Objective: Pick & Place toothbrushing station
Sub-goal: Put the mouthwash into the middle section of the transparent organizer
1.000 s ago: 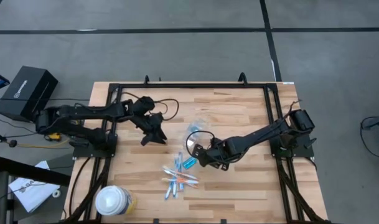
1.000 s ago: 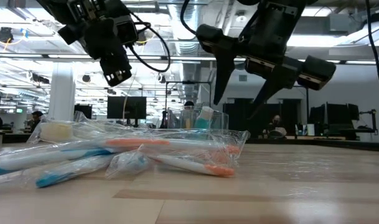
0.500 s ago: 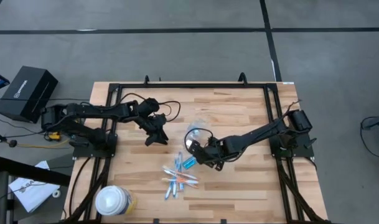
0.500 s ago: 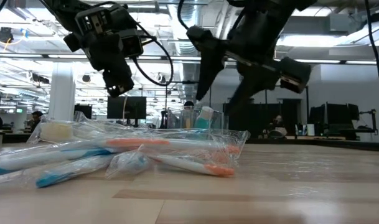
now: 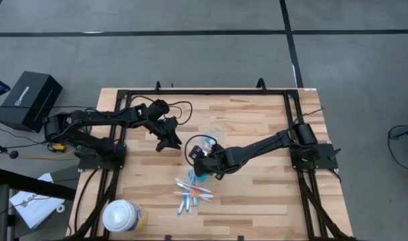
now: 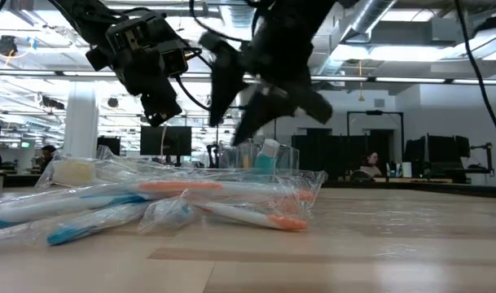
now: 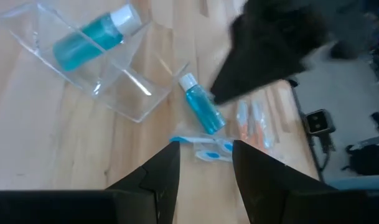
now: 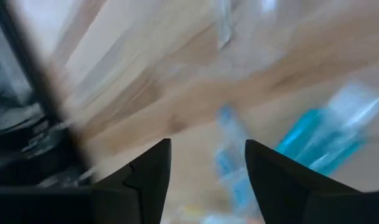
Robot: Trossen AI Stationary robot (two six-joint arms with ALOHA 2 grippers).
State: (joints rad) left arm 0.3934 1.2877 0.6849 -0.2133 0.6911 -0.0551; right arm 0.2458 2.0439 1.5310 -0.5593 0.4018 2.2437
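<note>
The clear plastic cup (image 7: 99,62) lies on its side on the wooden table (image 5: 257,120) with one blue tube (image 7: 89,40) inside. A second blue tube (image 7: 201,111) lies loose on the wood beside it. Several wrapped blue, white and orange toothbrushes (image 5: 193,193) lie in a heap nearer the front edge. My right gripper (image 5: 198,167) hangs open above the loose tube and the heap's far end, slanting down. My left gripper (image 5: 166,143) hovers open to the left of the cup, pointing toward it, with nothing between its fingers (image 7: 158,180).
A large round white-topped yellowish container (image 5: 121,215) stands at the table's front left corner. A black frame (image 5: 210,92) runs along the table's far edge and sides. Bare wood lies to the right of the toothbrushes and behind the cup.
My right gripper has swung toward the table's left, from beside the cup to above the loose tube and the toothbrush heap, rolling as it went. My left gripper has drifted a little toward the cup and slightly down. The cup, tubes and toothbrushes have stayed where they were.
</note>
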